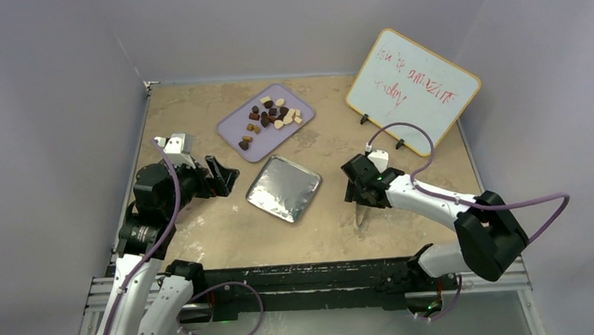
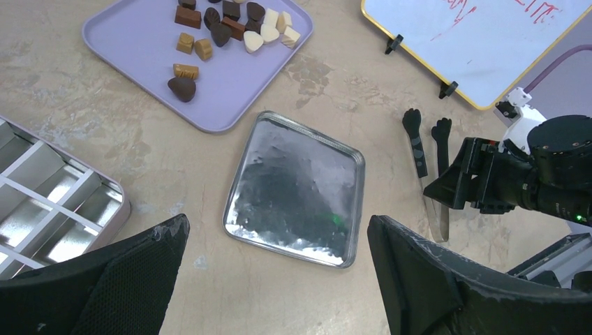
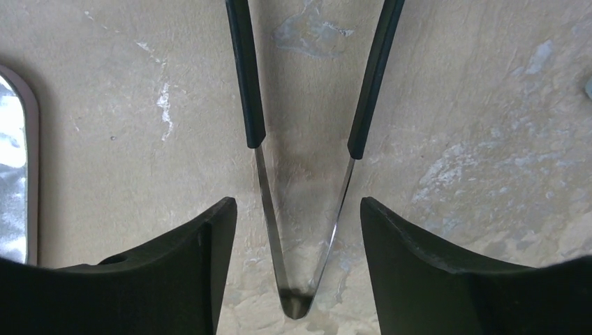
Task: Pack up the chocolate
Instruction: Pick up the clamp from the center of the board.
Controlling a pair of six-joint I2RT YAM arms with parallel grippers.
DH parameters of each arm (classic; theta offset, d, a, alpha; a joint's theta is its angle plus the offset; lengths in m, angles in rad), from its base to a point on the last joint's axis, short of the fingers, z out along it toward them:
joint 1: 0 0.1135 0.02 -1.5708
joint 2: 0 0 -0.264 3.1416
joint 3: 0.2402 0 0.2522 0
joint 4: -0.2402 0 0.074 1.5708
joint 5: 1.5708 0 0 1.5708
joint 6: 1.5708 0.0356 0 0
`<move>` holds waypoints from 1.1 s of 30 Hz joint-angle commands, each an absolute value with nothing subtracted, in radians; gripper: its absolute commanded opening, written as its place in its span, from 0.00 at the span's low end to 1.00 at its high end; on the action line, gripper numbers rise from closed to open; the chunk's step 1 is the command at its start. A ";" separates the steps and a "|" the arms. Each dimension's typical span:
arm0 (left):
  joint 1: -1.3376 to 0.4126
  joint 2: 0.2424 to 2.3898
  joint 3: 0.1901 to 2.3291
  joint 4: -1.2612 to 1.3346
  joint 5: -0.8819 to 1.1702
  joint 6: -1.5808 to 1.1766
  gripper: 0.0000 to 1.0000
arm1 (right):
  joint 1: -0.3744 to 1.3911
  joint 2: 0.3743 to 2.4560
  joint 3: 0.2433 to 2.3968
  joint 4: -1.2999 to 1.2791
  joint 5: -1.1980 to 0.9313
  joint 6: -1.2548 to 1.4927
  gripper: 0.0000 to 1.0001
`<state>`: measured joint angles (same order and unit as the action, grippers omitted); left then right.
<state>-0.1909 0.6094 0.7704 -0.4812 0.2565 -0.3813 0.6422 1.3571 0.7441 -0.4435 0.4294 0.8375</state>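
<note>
The chocolate (image 1: pixel 272 111) is a heap of dark, caramel and cream lumps on a lilac tray (image 1: pixel 234 126) at the back; it also shows in the left wrist view (image 2: pixel 223 31). My left gripper (image 1: pixel 225 175) is open and empty, left of the shiny silver square (image 1: pixel 283 187), which the left wrist view (image 2: pixel 297 188) shows ahead of its fingers. My right gripper (image 3: pixel 298 244) is open, low over the table, its fingers on either side of the hinge end of metal tongs (image 3: pixel 246 91) without touching them. The tongs (image 2: pixel 419 150) have black tips.
A silver tin with white dividers (image 2: pixel 49 202) lies left of the silver square; the left arm hides it from above. A yellow-framed whiteboard (image 1: pixel 412 88) stands at the back right. Grey walls close in the table.
</note>
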 commanded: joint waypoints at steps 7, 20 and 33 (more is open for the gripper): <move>-0.198 0.610 0.796 -0.471 0.246 -0.365 0.98 | 0.643 1.443 0.698 -0.339 0.469 0.867 0.63; -0.199 0.607 0.796 -0.474 0.232 -0.364 0.97 | 0.643 1.501 0.657 -0.261 0.492 0.877 0.59; -0.199 0.611 0.793 -0.474 0.236 -0.369 0.97 | 0.643 1.478 0.684 -0.302 0.542 0.857 0.46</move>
